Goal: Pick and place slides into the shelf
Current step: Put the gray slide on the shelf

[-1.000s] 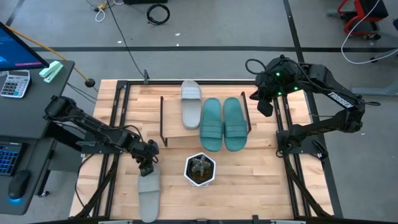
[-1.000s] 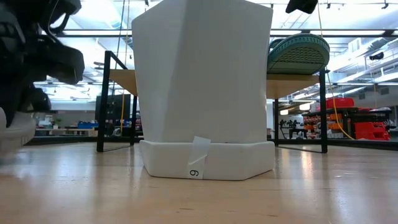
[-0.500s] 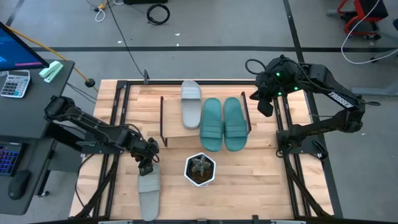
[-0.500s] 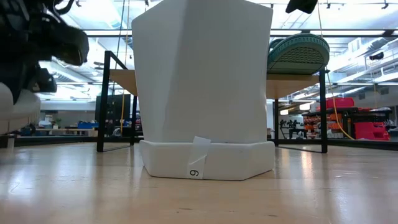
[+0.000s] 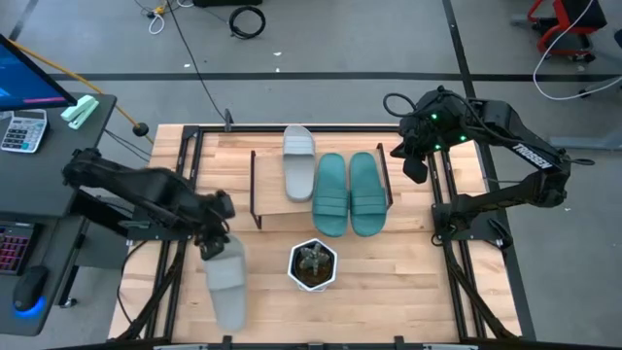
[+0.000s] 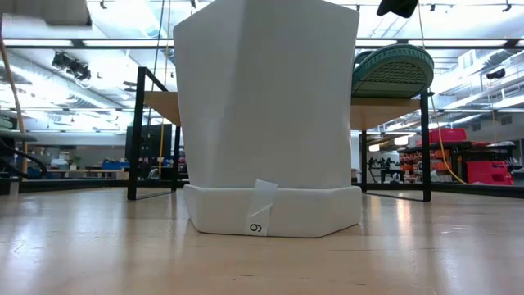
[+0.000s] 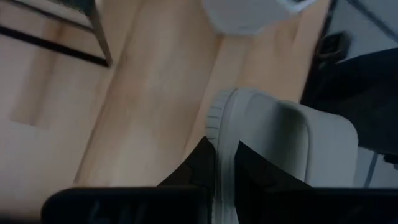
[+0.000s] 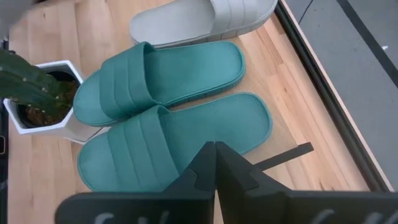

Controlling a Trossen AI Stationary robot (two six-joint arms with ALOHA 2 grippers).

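I've got the wooden table (image 5: 408, 267) filling the centre of the high view, w/ the shelf (image 5: 274, 199) at centre frame, slightly above middle. On the shelf board: one grey slide (image 5: 298, 160) at its left, toe sticking past the upper edge, then the two teal slides (image 5: 348, 192) side by side to the right, touching each other. The right wrist view shows the same three: teal pair (image 8: 168, 118) mid-frame, grey one (image 8: 199, 15) at the top edge.

Left arm reaches in from the left of the high view; the left gripper (image 5: 216, 236) sits lower left of the shelf, clenched on the rim of the second grey slide (image 5: 225, 280), which hangs toward the lower left of frame. The left wrist view confirms it: dark fingers (image 7: 202, 165) pinch the slide's edge (image 7: 280, 149).

Right gripper (image 5: 412, 163) hovers at upper right, just right of the shelf, jaws closed, holding nothing.

White hex pot (image 5: 313, 264) w/ plant sits just below the shelf; it fills the low view (image 6: 266, 123).
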